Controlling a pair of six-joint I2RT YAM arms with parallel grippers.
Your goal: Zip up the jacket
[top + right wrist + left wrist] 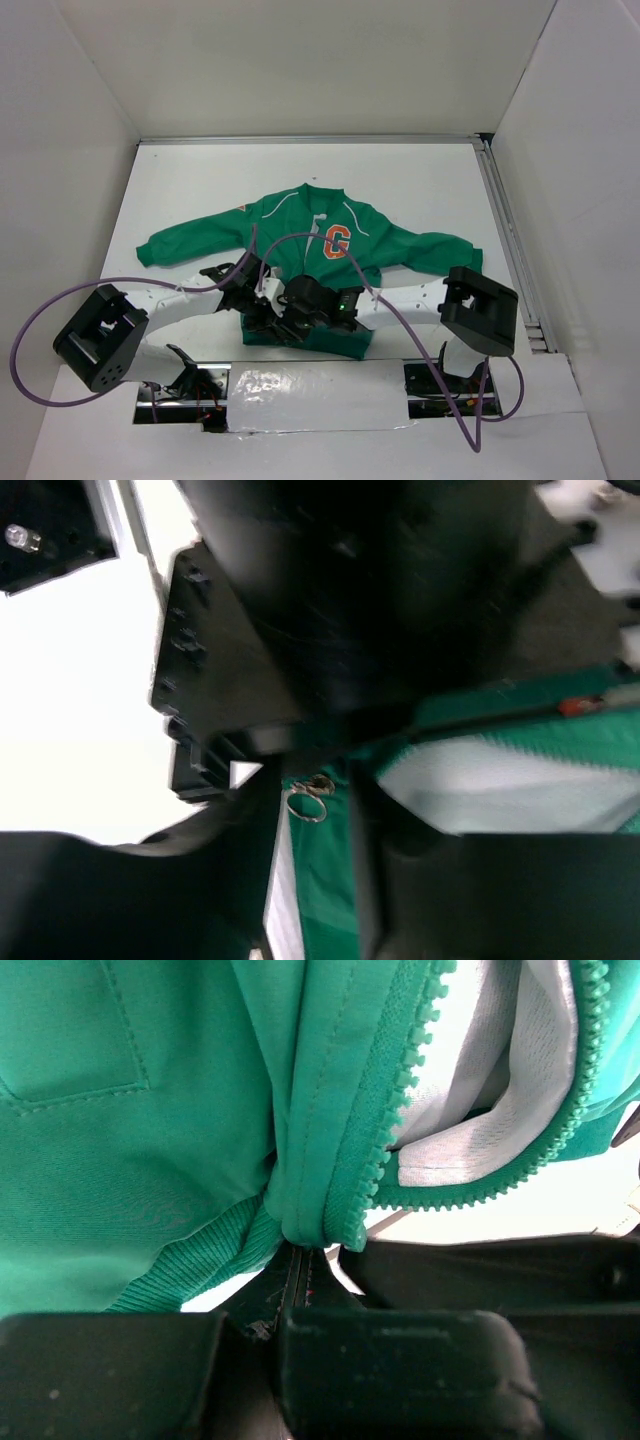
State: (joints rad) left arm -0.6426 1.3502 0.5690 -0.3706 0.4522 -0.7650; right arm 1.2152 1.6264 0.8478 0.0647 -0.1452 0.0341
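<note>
A white table (pixel 300 170) fills the middle of the top view, closed in by white walls at the left, top and right, with a metal rail (pixel 512 250) along its right edge. The green jacket (pixel 285 215) lies flat at centre, front up, sleeves spread to left and right, collar toward the top

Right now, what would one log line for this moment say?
left gripper: shut on jacket hem | right gripper: at hem, grip unclear | zipper: open
</note>
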